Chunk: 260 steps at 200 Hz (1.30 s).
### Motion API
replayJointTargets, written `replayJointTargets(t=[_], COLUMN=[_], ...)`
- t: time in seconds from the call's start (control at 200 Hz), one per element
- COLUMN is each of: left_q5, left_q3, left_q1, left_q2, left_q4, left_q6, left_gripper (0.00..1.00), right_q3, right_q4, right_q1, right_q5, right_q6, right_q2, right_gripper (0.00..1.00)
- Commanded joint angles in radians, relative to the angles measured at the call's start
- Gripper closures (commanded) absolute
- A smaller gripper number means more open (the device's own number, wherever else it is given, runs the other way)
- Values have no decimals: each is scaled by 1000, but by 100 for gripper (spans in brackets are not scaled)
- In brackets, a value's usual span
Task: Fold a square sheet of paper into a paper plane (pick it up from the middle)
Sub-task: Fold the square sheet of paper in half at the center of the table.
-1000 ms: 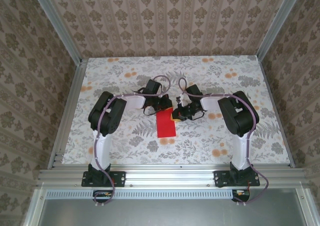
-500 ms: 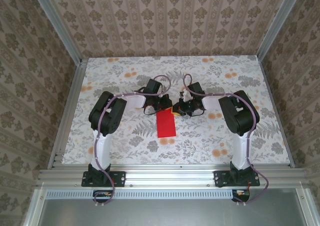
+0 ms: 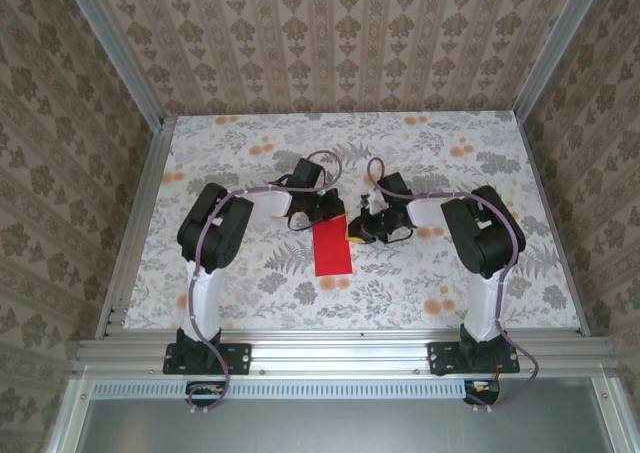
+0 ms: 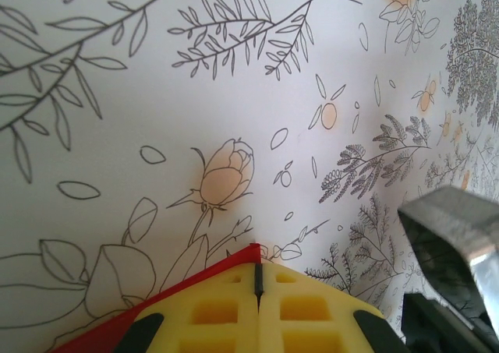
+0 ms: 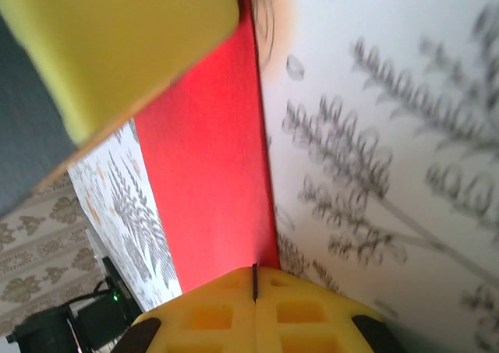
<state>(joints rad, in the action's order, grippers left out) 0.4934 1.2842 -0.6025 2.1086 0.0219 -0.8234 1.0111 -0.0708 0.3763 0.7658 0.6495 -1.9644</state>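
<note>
Red paper [image 3: 333,251], folded to a narrow strip, lies mid-table [image 3: 430,273] from above. Its near end and left long edge have open room, while the left claw [image 3: 330,216] and right claw [image 3: 353,235] crowd its far end. In the left wrist view the left claw [image 4: 257,271] is pinched together over a red paper [image 4: 86,341] corner. In the right wrist view the right claw [image 5: 255,279], also together, touches the red paper's [image 5: 207,181] long edge.

Floral table [image 3: 400,273] — folded red paper [image 3: 333,251] lying flat on it.

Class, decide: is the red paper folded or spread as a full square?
Folded, apparently: the red paper lies flat as a narrow rectangle, not a square; layers unclear.
</note>
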Motion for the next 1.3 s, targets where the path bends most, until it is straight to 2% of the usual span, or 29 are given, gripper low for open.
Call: replayJointTargets(t=[0.0,0.395,0.79,0.97,1.155,1.295], left_q5=[-131,-150,-151,-97,-55,-20], left_q3=[-54,-63,-57,-14,84,89], left_q1=[-3,-3,-1,-2,1,29], left_q2=[88,89,91,83,-9,-105], left_q4=[124,124,124,124,181,181], left_q6=[-5,-6,3,26,80,76], left_gripper=[100,100,100,100,92,74], right_q3=[-42,-129,-295,-268,-180,-127], right_q4=[-121,-217,-197,-194,-192,-200], right_q1=[33,100,143,157,157,157], right_q5=[25,-102,-100,-124,-321,-437], right_q6=[-32,-18,19,42,38,4], right_q2=[27,86,185,309,439,420], right_gripper=[94,94,94,92,83,76])
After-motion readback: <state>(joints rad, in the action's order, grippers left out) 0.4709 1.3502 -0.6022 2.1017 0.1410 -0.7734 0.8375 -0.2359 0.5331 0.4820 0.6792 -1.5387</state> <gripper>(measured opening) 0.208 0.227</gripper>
